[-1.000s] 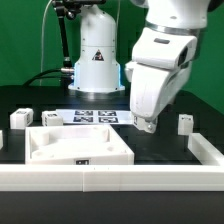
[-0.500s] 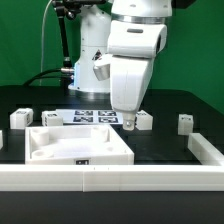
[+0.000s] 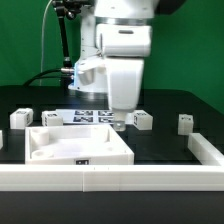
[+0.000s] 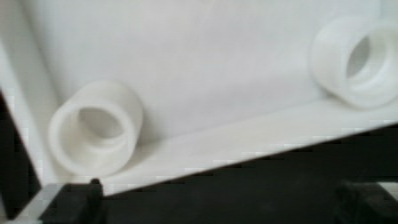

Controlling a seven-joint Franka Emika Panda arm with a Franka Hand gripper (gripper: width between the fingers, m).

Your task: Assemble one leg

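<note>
Got the two-finger gripper (image 3: 120, 123) wide open, gripping nothing, hovering over the far edge of the big flat white plastic panel (image 3: 80, 150). Spotted the small white square plastic leg (image 3: 143, 121) just beside it, at 3 o'clock in the exterior view.

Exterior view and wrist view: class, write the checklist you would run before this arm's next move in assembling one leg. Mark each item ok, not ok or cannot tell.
1. Gripper open and empty: ok. Its fingers stand wide apart with nothing between them.
2. Small white square-sided plastic leg free to pick: ok. It stands untouched on the black table, just to the exterior view's right of the gripper.
3. Leg in hand: not ok. None is held.
4. Round socket of the large flat white panel unblocked: ok.
5. Clearance between the gripper and the panel: cannot tell.
</note>
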